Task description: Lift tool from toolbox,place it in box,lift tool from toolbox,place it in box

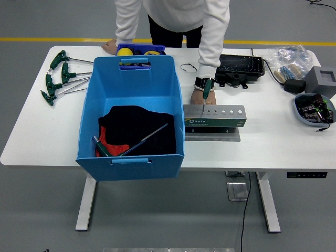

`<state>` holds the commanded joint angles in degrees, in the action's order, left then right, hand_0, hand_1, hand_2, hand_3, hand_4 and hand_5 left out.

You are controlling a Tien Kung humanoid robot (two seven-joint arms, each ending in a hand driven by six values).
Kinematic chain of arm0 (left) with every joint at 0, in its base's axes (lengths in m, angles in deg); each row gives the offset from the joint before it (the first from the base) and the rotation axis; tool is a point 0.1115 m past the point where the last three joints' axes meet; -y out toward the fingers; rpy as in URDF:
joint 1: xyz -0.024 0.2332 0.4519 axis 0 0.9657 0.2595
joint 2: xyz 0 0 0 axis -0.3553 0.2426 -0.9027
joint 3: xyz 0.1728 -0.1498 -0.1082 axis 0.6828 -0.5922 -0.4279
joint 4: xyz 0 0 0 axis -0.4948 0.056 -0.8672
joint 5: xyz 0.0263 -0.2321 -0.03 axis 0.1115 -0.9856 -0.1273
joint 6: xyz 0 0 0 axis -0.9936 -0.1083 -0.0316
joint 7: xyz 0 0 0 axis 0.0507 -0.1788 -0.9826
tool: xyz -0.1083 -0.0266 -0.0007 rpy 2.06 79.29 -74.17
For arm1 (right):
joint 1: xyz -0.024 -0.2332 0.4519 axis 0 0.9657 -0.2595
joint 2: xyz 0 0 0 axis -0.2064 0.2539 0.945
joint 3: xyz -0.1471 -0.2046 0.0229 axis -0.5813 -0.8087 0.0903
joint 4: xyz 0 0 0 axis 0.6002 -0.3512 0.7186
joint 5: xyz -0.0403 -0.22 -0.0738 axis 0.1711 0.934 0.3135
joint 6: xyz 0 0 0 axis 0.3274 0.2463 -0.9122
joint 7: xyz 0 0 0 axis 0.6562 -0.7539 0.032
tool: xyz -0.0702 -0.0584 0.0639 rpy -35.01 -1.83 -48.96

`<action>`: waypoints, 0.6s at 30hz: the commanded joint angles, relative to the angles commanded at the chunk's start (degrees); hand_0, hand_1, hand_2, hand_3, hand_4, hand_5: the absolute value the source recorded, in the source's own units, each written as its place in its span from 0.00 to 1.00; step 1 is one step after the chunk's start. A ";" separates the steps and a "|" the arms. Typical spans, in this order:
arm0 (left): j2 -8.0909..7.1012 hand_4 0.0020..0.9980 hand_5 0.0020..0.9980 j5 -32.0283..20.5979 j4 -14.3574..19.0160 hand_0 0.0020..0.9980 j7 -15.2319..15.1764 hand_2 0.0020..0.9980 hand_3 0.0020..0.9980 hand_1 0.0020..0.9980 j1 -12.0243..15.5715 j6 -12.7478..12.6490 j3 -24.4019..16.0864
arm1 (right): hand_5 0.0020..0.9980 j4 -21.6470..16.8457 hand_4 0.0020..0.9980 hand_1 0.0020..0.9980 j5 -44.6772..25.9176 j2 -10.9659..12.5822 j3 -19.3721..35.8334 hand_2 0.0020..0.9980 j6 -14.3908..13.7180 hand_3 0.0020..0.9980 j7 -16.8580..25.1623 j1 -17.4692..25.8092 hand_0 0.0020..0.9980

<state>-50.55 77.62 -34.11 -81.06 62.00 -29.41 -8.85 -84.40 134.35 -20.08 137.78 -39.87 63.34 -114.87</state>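
A grey tool stand [214, 116] sits at the table's middle, right of a big blue box [131, 115]. A person's hand [201, 95] steadies the stand, and a green-handled T-wrench [207, 90] stands upright with its shaft in the stand's leftmost hole. Inside the box a green-handled wrench [134, 144] lies on black and red cloth [137, 129]. Neither robot hand is in view.
Several green T-handle wrenches [59, 76] lie at the far left. A small blue tray [139, 50] stands behind the box, where the person's other hand [109, 46] rests. A black case [240, 67], a bag of parts [290, 62], a grey block [321, 80] and a blue dish [314, 109] are at the right.
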 joint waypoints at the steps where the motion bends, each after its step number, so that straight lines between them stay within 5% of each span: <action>1: 0.00 0.79 0.75 0.01 0.00 0.75 -0.01 0.78 0.78 0.74 0.15 0.00 -0.02 | 0.79 -0.02 0.89 0.00 -0.24 -0.07 -0.07 0.08 0.05 0.03 -0.02 0.04 0.00; 10: 0.01 0.79 0.75 -0.83 0.00 0.75 -0.03 0.78 0.78 0.75 -0.01 0.28 0.86 | 0.78 -0.05 0.91 0.06 -1.75 0.13 0.13 0.17 2.69 0.11 -1.14 0.23 0.00; 11: 0.03 0.79 0.75 -0.74 0.00 0.75 -0.09 0.78 0.78 0.74 0.07 0.25 0.64 | 0.78 -0.03 0.95 0.29 -1.79 0.06 0.16 0.44 2.95 0.33 -1.09 0.31 0.23; 16: -0.04 0.79 0.75 -1.34 0.00 0.75 -0.03 0.78 0.78 0.74 0.10 0.38 1.59 | 0.78 0.18 0.95 0.29 -1.89 -0.05 0.32 0.44 4.68 0.33 -0.63 0.74 0.23; 17: -0.05 0.79 0.76 -1.16 0.00 0.75 0.00 0.78 0.78 0.74 0.21 0.40 1.44 | 0.80 0.17 1.00 0.56 -2.04 -0.07 0.37 0.64 5.03 0.52 -0.50 0.87 0.54; 18: -0.06 0.79 0.76 -1.25 0.00 0.75 -0.03 0.78 0.78 0.74 0.29 0.40 1.55 | 0.80 0.15 1.00 0.56 -2.20 -0.05 0.36 0.64 5.43 0.52 -0.40 0.92 0.54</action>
<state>-50.61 76.37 -34.11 -81.09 62.29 -29.01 -7.29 -84.25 132.14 -20.13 138.15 -34.44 62.94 -113.95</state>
